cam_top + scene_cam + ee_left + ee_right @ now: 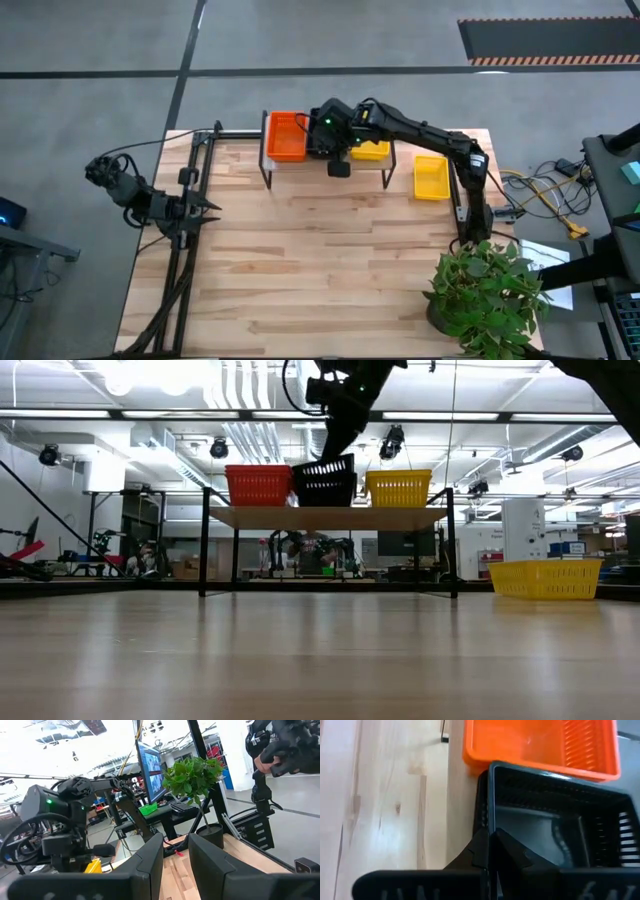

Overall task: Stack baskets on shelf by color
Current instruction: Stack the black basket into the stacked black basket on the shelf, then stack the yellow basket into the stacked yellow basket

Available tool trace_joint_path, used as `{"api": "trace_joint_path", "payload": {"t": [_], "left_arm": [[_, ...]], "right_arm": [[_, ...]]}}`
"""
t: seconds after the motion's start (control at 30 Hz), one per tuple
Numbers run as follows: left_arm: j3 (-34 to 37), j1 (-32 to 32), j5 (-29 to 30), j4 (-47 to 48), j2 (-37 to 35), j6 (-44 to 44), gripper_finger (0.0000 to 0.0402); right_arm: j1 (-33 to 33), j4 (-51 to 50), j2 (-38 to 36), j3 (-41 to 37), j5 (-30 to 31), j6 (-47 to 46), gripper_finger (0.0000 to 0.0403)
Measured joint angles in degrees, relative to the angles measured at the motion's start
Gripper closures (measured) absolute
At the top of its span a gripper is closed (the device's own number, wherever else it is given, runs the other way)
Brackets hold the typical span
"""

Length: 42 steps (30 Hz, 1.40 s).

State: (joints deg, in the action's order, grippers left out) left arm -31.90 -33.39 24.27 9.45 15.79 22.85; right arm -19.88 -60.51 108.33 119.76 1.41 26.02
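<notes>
The shelf point(328, 178) stands at the table's far side. On its plank rest a red-orange basket point(285, 137) on the left and a yellow basket point(373, 151) on the right, each on its flat bottom. Between them is a black basket point(324, 484), tilted with its right side higher, and my right gripper point(491, 840) is shut on it from above. Another yellow basket point(431, 177) sits on the table right of the shelf. My left gripper point(175, 865) waits open at the table's left edge with nothing between its fingers. My right gripper pinches the black basket's near end wall point(489, 820), one finger inside the basket and one outside. The fingers slant down from the right and lie along that wall. The basket is tilted, right side up. I cannot tell whether its lower left edge point(297, 503) touches the plank.
A potted plant point(485, 290) stands at the table's near right corner. Cables and equipment lie beyond the right edge. Bare wood point(320, 270) stretches from the shelf to the near edge.
</notes>
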Motion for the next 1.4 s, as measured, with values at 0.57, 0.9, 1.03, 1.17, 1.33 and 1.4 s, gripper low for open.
{"api": "trace_joint_path", "payload": {"t": [0.57, 0.9, 1.03, 1.17, 1.33, 1.4], "left_arm": [[0.0, 0.0, 0.0, 0.0, 0.1, 0.1, 0.0324], [0.0, 0.0, 0.0, -2.0, 1.9, 0.1, 0.0324], [0.0, 0.0, 0.0, -2.0, 3.2, 0.1, 0.0324], [0.0, 0.0, 0.0, -3.1, 3.9, 0.1, 0.0324], [0.0, 0.0, 0.0, -3.0, 3.9, 0.1, 0.0324], [0.0, 0.0, 0.0, -3.0, 3.7, 0.1, 0.0324]], "right_arm": [[0.0, -4.2, 0.0, 0.3, 0.1, -0.8, 0.0294], [2.7, -16.6, -0.3, 10.2, 0.1, -15.4, 0.0267], [5.0, -23.2, -1.1, 12.8, 0.1, -21.2, 0.0273], [7.4, -27.1, -3.8, 12.0, 0.1, -26.7, 0.0281], [10.6, -27.6, -9.6, 7.7, 0.2, -32.7, 0.0286], [11.9, -26.5, -12.6, 4.7, 0.6, -35.3, 0.0286]]}}
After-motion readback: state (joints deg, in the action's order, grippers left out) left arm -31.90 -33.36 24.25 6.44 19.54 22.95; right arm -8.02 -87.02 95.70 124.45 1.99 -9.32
